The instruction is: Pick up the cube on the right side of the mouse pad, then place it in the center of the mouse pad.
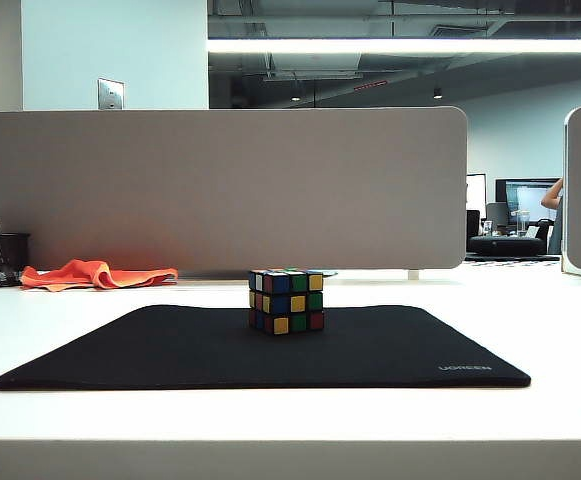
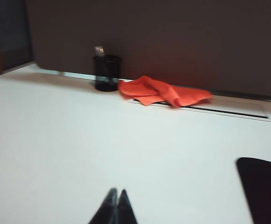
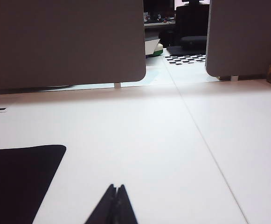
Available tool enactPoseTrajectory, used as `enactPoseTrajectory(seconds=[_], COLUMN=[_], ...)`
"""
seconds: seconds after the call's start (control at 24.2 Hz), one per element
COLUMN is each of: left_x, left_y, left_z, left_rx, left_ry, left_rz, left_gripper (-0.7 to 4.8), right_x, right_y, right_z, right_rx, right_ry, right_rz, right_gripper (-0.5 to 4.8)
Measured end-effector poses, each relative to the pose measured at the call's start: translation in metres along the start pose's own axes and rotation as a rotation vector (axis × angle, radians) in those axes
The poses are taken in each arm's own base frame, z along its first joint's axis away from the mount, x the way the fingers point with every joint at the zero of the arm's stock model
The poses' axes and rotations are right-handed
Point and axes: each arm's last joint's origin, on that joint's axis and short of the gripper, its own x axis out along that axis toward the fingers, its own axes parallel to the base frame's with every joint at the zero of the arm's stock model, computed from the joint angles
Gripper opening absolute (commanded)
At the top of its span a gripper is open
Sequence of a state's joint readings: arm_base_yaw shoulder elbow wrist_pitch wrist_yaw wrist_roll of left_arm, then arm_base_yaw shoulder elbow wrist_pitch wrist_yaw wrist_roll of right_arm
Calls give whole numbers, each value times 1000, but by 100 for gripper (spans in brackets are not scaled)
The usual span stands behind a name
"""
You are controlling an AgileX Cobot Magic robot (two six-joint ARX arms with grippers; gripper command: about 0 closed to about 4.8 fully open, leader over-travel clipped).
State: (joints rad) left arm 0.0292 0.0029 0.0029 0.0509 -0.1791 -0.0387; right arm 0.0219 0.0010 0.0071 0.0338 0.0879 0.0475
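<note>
Over bare table [image 2: 56, 154], left end effector [image 2: 115, 192] closed, right end effector [image 3: 116, 187] closed, both empty

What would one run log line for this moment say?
cube: on mouse pad, near center | left gripper: shut, empty, over table | right gripper: shut, empty, over table | orange cloth: far left

Low frontal camera; wrists flanking mouse pad [image 1: 270, 350]

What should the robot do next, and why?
Probably nothing more than staying parked: the cube already sits about mid mouse pad, and the left gripper and right gripper are shut, empty, over bare table beside it.
</note>
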Motion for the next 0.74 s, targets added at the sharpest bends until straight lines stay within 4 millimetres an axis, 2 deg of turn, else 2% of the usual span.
enactPoseTrajectory(seconds=[0.16, 0.74], left_x=[0, 0], left_y=[-2, -2], left_z=[0, 0], left_rx=[0, 0], left_ry=[-1, -2], left_rz=[-72, -74], left_gripper=[-6, -6], right_x=[0, 0], right_y=[0, 0], right_z=[0, 0], right_rx=[0, 0], right_ry=[-1, 2], right_rz=[2, 2], right_gripper=[-1, -1])
